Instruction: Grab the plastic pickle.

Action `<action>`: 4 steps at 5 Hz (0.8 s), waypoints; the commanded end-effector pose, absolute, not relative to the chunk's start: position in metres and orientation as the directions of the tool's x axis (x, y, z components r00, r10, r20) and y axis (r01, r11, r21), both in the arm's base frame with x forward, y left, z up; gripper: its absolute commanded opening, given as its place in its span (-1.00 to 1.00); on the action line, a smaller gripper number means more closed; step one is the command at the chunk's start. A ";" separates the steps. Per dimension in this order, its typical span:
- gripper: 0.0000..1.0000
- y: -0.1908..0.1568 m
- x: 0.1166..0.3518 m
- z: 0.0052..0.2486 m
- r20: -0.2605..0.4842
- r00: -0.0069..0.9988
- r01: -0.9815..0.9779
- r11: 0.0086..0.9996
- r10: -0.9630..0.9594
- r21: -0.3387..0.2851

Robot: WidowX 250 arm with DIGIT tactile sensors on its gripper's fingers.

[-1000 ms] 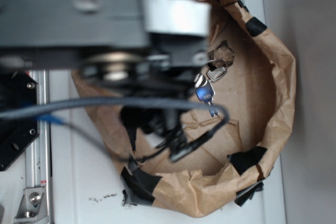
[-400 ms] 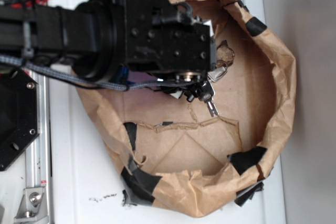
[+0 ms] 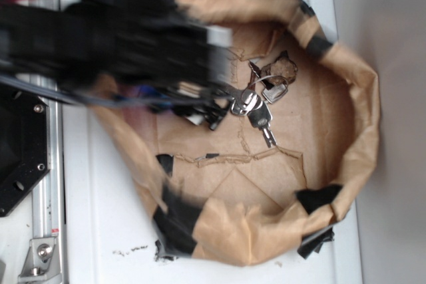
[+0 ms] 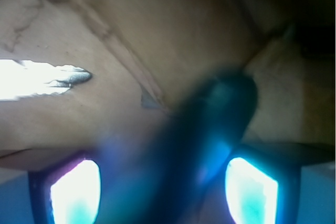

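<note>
In the wrist view the plastic pickle (image 4: 210, 124) is a dark, blurred oblong lying slantwise between my two fingers (image 4: 252, 190), its far end reaching up and right past the right one. My gripper (image 4: 164, 192) is open, fingers wide apart on either side of the pickle. I cannot tell whether either finger touches it. In the exterior view the gripper (image 3: 212, 116) hangs blurred at the left inside of the brown paper bag (image 3: 346, 157), and the arm hides the pickle.
A bunch of silver keys (image 3: 258, 106) lies on the bag floor just right of the gripper; one key blade (image 4: 50, 78) shows at the wrist view's left. Crumpled bag walls with black tape patches (image 3: 180, 221) ring the floor. A metal rail (image 3: 46, 191) runs along the left.
The arm has come down from close to the camera into the bag, then swung left, uncovering the keys. The bag's right wall has shifted slightly.
</note>
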State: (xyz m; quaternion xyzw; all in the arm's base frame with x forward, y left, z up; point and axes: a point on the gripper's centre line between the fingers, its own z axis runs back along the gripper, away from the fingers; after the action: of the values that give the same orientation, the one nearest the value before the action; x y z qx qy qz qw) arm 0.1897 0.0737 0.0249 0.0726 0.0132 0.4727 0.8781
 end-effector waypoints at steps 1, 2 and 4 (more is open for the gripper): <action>1.00 0.096 0.150 0.022 0.015 0.500 -0.861 0.496 0.866 0.112; 1.00 0.096 0.150 0.022 0.015 0.500 -0.861 0.496 0.866 0.112; 0.74 0.096 0.150 0.022 0.015 0.500 -0.861 0.496 0.866 0.112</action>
State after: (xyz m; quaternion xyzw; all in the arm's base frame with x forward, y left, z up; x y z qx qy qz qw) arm 0.1772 0.0792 0.0260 0.0486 0.0069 0.4700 0.8813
